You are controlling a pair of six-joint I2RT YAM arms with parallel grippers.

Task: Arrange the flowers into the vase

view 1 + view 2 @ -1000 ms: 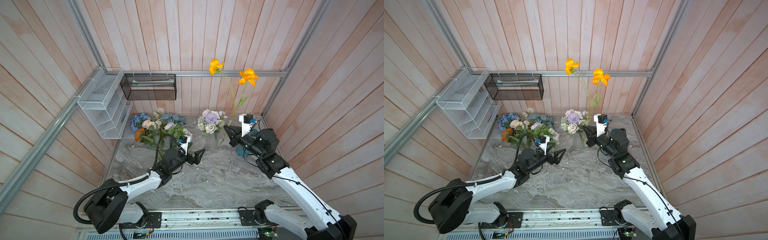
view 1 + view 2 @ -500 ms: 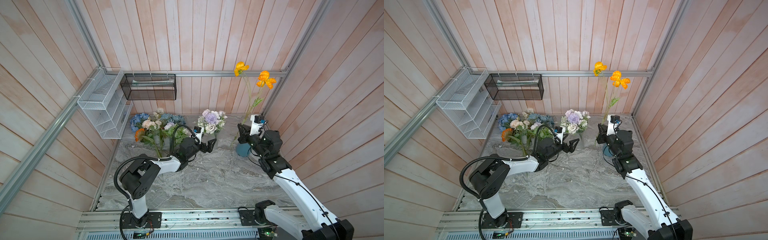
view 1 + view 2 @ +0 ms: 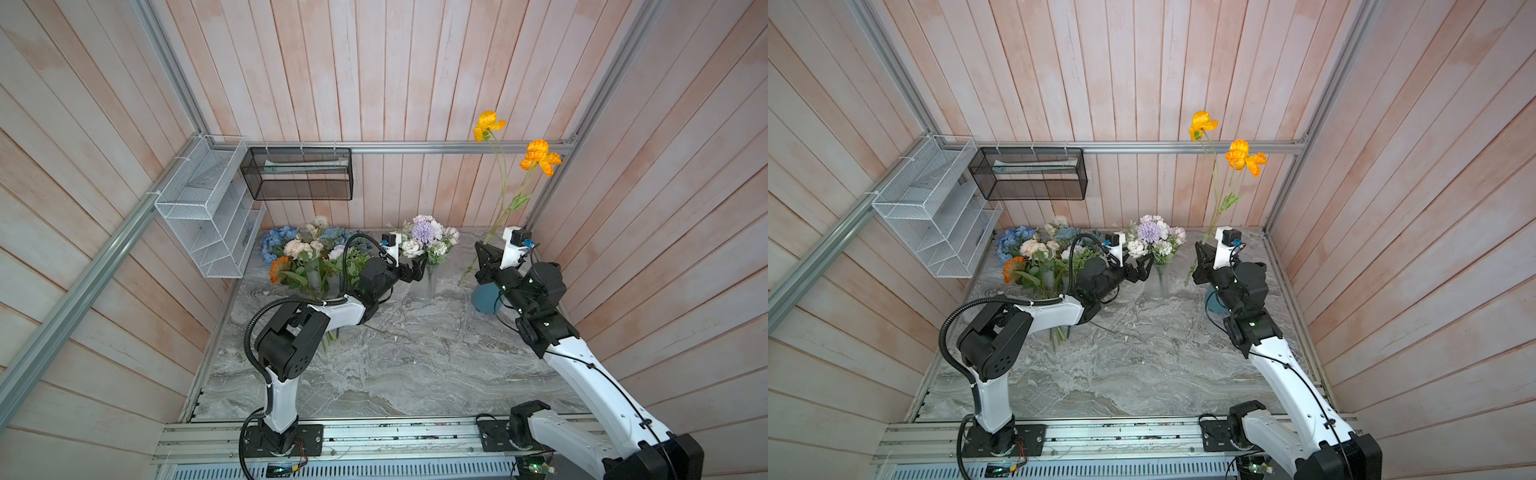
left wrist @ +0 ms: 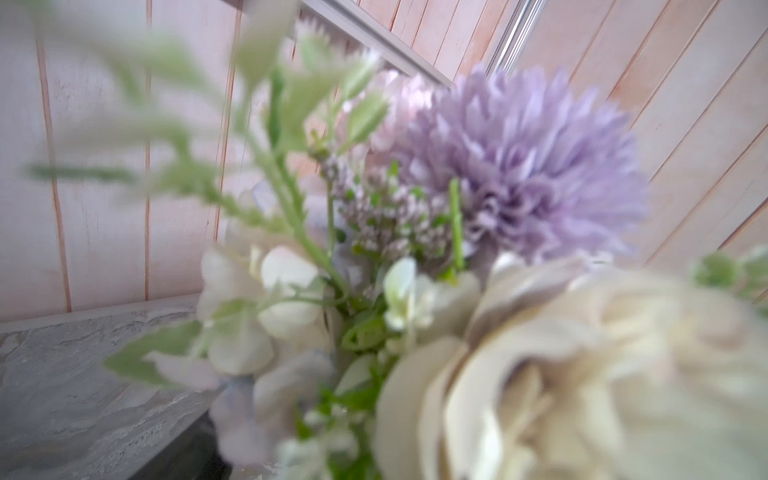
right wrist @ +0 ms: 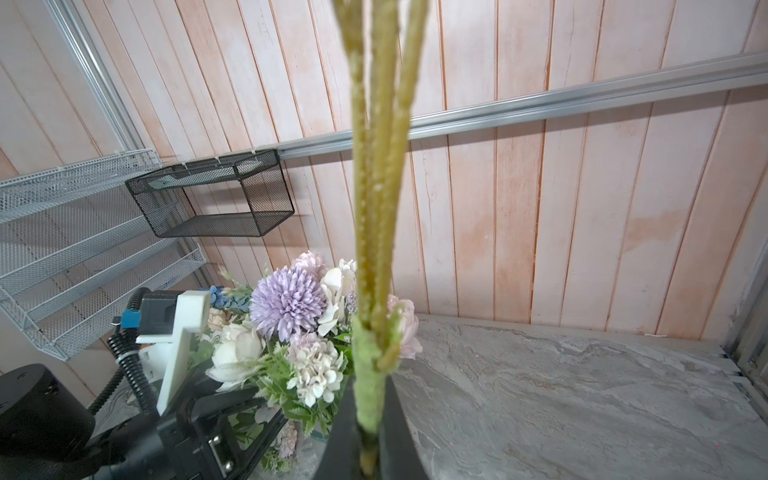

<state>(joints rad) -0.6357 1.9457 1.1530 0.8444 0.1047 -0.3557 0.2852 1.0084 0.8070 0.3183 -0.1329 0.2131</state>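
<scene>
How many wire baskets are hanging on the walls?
2. A white basket hangs on the left wall near the corner. A black basket hangs next to it on the back wall. No others show, and none seems hidden.

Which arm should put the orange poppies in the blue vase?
Right. The right gripper is shut on the orange poppies, beside the blue vase; the left gripper is open over at the lilac bouquet.
</scene>
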